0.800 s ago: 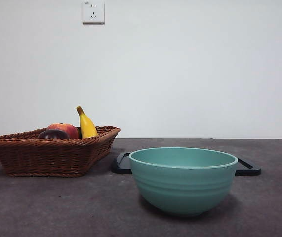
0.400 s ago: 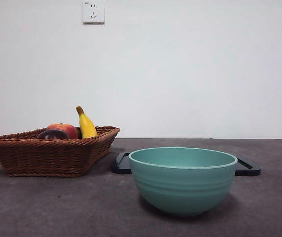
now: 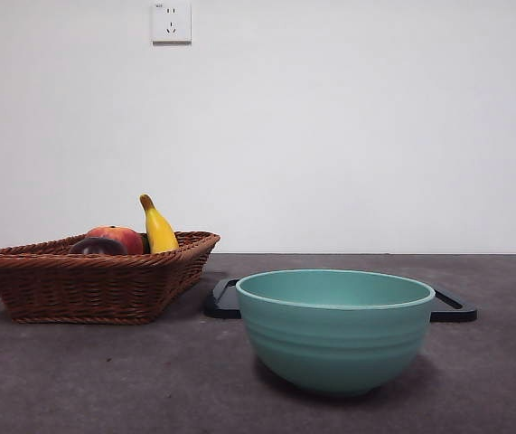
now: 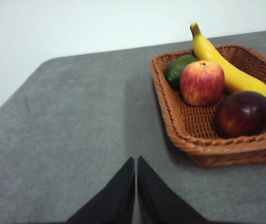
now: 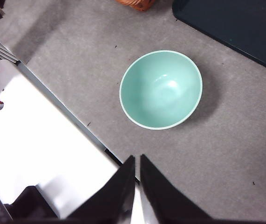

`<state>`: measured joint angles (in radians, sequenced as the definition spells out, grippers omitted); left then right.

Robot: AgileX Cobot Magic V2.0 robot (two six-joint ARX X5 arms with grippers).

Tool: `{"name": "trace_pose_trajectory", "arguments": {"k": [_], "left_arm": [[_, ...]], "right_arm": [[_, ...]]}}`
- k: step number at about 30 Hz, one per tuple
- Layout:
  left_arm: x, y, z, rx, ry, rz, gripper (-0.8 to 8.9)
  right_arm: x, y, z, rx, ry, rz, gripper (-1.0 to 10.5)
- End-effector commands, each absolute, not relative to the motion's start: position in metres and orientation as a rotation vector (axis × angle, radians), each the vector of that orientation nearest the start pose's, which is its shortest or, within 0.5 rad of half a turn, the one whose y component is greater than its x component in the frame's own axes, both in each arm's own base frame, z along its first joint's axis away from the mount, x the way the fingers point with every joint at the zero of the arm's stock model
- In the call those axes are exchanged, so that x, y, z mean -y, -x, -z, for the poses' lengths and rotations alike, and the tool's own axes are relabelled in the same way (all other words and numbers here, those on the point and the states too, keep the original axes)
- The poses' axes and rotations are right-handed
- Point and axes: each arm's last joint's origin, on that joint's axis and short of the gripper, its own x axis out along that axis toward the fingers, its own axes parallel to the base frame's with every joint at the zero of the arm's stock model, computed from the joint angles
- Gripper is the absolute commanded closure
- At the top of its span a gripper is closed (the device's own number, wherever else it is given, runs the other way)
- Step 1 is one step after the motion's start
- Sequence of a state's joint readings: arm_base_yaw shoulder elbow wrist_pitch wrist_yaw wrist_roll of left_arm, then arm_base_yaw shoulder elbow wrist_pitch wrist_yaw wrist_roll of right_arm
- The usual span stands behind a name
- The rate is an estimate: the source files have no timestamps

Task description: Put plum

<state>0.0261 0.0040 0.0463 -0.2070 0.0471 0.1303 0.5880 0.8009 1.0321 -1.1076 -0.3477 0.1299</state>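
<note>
Plum [image 4: 242, 113] sits untouched at the basket's [image 4: 170, 126] near corner. Left gripper [image 4: 136, 186] hangs short of it, jaws closed, empty; right gripper [image 5: 136, 184] likewise, above the bowl [image 5: 160, 89].

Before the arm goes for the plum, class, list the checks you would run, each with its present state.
1. Plum in basket, top uncovered: ok.
2. Apple and banana crowd the plum: not ok.
3. Left gripper jaws open for the grasp: not ok, shut.
4. Left gripper near basket: ok.
5. Bowl empty: ok.
6. Right gripper away from the basket: ok.
</note>
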Motion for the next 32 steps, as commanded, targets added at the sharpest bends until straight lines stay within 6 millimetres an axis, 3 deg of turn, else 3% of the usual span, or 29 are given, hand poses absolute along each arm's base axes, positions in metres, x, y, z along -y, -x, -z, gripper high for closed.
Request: {"name": "trace_pose_trajectory", "arguments": {"k": [1,32], "left_arm": [[-0.0014,-0.0945,-0.1551,-0.165,-0.105,0.024,8.07],[-0.0014,-0.0956,-0.1493,-0.177,-0.086,0.024,8.07]], "right_arm": [[-0.0772,-0.0966,-0.3389,-0.935,0.005,-0.829,9.4],[-0.0772,-0.0966,-0.3389,-0.935,0.005,-0.829,9.4]]}}
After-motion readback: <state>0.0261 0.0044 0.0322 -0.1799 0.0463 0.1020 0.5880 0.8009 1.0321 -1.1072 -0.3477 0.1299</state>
